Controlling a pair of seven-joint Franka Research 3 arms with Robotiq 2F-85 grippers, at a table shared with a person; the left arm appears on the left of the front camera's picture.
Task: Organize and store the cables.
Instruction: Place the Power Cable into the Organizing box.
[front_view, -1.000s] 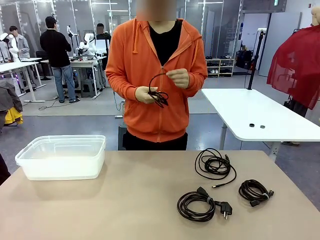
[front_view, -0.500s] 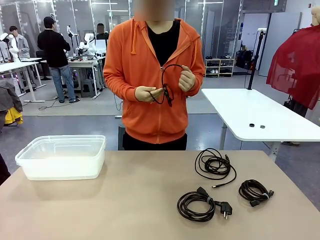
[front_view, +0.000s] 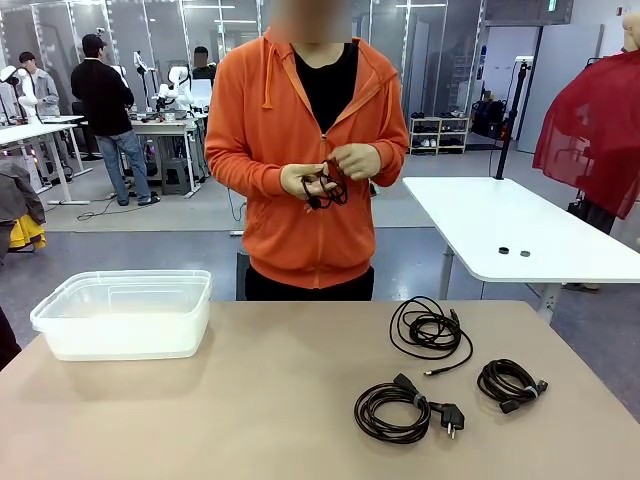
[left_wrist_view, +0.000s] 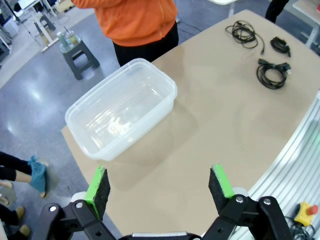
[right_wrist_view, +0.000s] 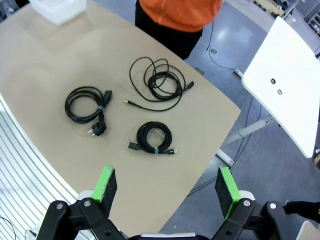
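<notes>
Three coiled black cables lie on the tan table: a loose one (front_view: 430, 330) at the far right, one with a plug (front_view: 400, 408) near the front, and a small tight one (front_view: 510, 383) at the right edge. In the right wrist view they are the loose coil (right_wrist_view: 161, 81), the plug coil (right_wrist_view: 87, 106) and the small coil (right_wrist_view: 154, 137). The person in an orange hoodie holds a fourth cable (front_view: 325, 185) in both hands at chest height. My left gripper (left_wrist_view: 160, 184) is open high above the table. My right gripper (right_wrist_view: 167, 186) is open, high above the cables.
A clear plastic bin (front_view: 125, 312) stands at the table's left side, also under the left wrist camera (left_wrist_view: 122, 107). A white table (front_view: 520, 230) stands behind at the right. A grey stool (left_wrist_view: 79, 55) sits on the floor beside the person.
The person has brought both hands together at the chest, gathering the cable loop into a tighter bundle. The cables on the table have not moved.
</notes>
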